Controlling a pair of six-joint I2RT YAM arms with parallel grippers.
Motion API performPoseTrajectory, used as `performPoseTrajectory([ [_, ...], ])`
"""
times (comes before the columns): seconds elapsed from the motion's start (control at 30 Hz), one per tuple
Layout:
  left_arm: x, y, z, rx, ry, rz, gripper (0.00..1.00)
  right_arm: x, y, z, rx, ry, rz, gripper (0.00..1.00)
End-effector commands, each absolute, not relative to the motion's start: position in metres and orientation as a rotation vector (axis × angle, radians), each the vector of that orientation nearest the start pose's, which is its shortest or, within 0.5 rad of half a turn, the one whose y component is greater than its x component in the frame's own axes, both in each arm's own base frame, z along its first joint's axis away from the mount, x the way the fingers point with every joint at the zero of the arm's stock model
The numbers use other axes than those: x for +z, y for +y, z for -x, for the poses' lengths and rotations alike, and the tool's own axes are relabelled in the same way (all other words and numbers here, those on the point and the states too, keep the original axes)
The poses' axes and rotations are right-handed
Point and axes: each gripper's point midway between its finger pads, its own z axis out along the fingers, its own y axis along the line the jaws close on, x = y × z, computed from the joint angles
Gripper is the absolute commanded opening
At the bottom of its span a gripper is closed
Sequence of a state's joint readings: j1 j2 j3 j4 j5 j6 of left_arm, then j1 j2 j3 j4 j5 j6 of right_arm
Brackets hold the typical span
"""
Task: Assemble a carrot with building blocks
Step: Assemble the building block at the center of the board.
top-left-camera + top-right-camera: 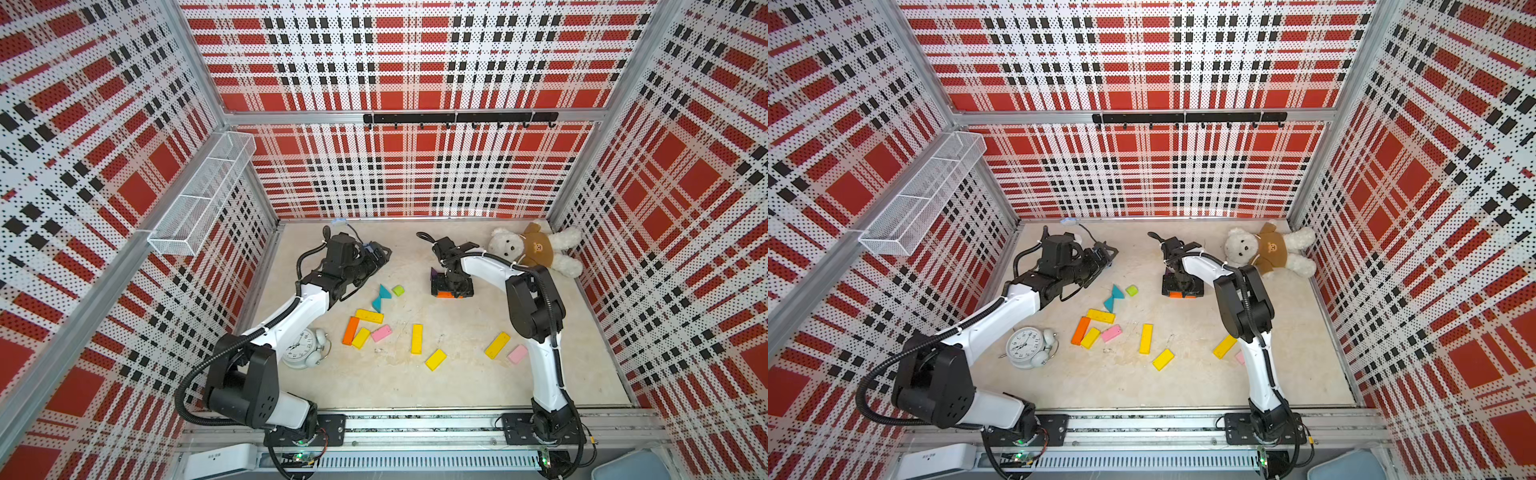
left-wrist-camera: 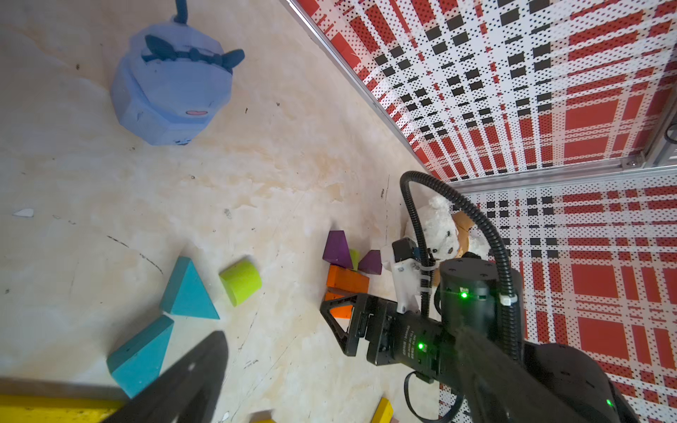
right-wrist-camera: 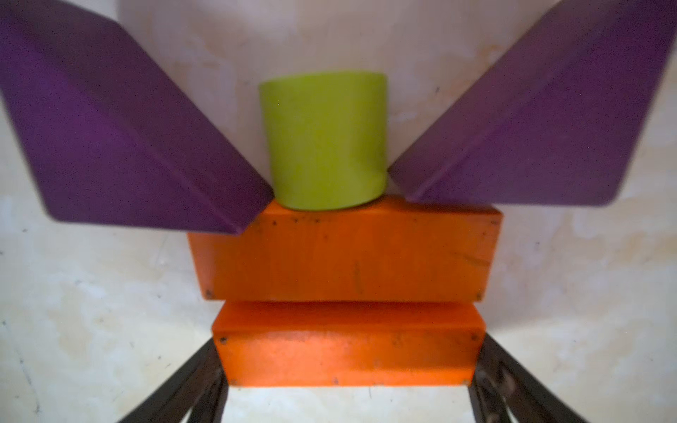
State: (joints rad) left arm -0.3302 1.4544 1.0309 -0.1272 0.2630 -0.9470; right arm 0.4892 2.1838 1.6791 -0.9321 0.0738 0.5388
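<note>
Flat on the table lies a figure of two stacked orange blocks point(image 3: 344, 256), a lime-green stub point(image 3: 324, 139) and two purple triangles point(image 3: 121, 139) fanned beside the stub. My right gripper point(image 3: 348, 366) points down over it point(image 1: 452, 292), its jaws against both ends of the shorter orange block point(image 3: 348, 351). Loose blocks lie nearer the front: two teal triangles point(image 1: 383, 293), a lime stub point(image 1: 398, 290), several yellow bars point(image 1: 369, 316), an orange bar point(image 1: 350, 330) and two pink ones point(image 1: 381, 333). My left gripper point(image 1: 380, 253) hovers open and empty at the back left.
A white alarm clock point(image 1: 305, 347) stands by the left arm's elbow. A plush bear point(image 1: 532, 249) lies in the back right corner. A pale blue toy point(image 2: 172, 88) sits near the back wall. A wire basket point(image 1: 203, 195) hangs on the left wall.
</note>
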Motion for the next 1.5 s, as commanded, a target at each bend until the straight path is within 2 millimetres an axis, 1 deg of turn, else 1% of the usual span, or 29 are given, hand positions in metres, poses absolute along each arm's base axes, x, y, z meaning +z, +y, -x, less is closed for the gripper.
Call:
performPoseTrajectory([
  [0.0, 0.207, -0.189, -0.404, -1.027, 2.205, 0.533, 1.0, 0.011, 0.198, -0.408, -0.02, 2.983, -0.128, 0.89],
  [0.37, 0.21, -0.189, -0.403, -1.035, 2.197, 0.53, 1.0, 0.009, 0.2, -0.41, -0.015, 2.984, -0.136, 0.9],
  [0.5, 0.209, -0.189, -0.403, -1.034, 2.2, 0.531, 1.0, 0.011, 0.2, -0.41, -0.008, 2.979, -0.139, 0.95],
  [0.57, 0.21, -0.189, -0.403, -1.037, 2.197, 0.529, 1.0, 0.015, 0.202, -0.41, 0.018, 2.973, -0.137, 1.0],
  [0.87, 0.213, -0.191, -0.403, -1.048, 2.187, 0.518, 1.0, 0.043, 0.208, -0.412, 0.106, 2.916, -0.13, 1.0],
  [0.97, 0.215, -0.192, -0.403, -1.051, 2.18, 0.513, 1.0, 0.045, 0.208, -0.412, 0.11, 2.914, -0.12, 1.0],
  [1.1, 0.215, -0.193, -0.403, -1.05, 2.178, 0.513, 0.99, 0.05, 0.202, -0.412, 0.059, 2.9, -0.124, 1.0],
  [1.3, 0.214, -0.193, -0.403, -1.053, 2.181, 0.514, 1.0, 0.056, 0.197, -0.413, 0.032, 2.888, -0.118, 1.0],
  [1.47, 0.215, -0.194, -0.403, -1.055, 2.18, 0.512, 1.0, 0.058, 0.199, -0.413, 0.038, 2.894, -0.092, 1.0],
])
